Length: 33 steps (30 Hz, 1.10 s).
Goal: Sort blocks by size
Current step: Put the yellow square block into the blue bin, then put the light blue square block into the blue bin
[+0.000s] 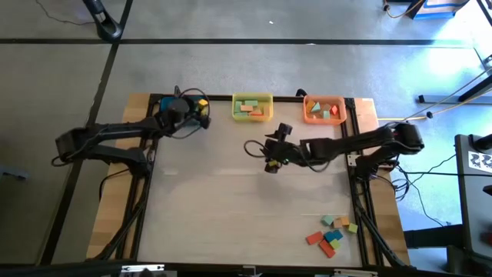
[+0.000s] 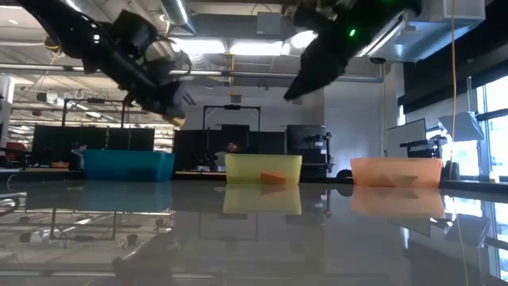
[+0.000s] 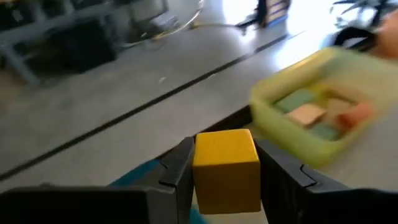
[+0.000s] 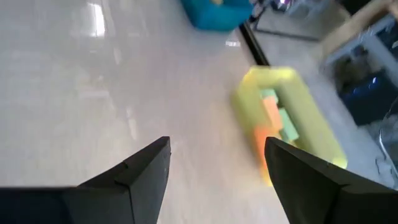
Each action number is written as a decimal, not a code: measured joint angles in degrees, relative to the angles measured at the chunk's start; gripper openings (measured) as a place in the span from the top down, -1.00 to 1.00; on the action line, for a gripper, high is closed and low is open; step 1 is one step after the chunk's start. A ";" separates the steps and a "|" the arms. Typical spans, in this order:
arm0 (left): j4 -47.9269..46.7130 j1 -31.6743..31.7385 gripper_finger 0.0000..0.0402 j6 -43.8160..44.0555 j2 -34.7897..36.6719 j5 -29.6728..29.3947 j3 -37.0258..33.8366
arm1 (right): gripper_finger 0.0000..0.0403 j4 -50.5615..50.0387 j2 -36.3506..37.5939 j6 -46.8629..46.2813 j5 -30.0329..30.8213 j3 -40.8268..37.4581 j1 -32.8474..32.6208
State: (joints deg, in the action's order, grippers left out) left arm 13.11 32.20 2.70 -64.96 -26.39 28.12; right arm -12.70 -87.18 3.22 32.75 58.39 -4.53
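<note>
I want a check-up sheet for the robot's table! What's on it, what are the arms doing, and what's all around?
Surface: pale table, mostly bare.
Job's things: loose blocks at the near right corner; yellow cube held by the left arm; more blocks in the yellow bin and orange bin.
Bins: blue bin, yellow and orange in a row along the far edge.
Clutter: nothing seen.
Left end effector: over the blue bin, shut on the yellow cube.
Right end effector: open, empty, above mid-table near the yellow bin.
Cables: cable on the floor to the right.
Surroundings: grey floor; workshop with desks and screens behind.
</note>
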 joint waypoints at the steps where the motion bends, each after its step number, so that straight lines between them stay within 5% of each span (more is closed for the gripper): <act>1: -0.51 1.34 0.37 0.15 -0.26 0.02 0.00 | -0.29 0.02 -0.78 -0.06 -0.51 0.00 0.71; 11: -11.23 10.42 0.35 5.88 -3.27 0.26 -0.04 | -0.29 0.15 -6.42 0.07 -5.08 0.00 3.99; 23: -14.40 15.75 0.04 5.76 -4.95 3.26 -0.02 | -0.29 -0.42 -7.69 -0.28 -6.36 0.02 3.82; 33: -13.97 10.98 -0.13 3.00 1.56 8.24 -0.02 | -0.29 -0.28 -7.69 0.02 -8.27 0.02 3.82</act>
State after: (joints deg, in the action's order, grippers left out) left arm -0.86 43.17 5.70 -63.40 -18.15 28.10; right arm -12.98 -94.87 3.24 24.48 58.41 -0.71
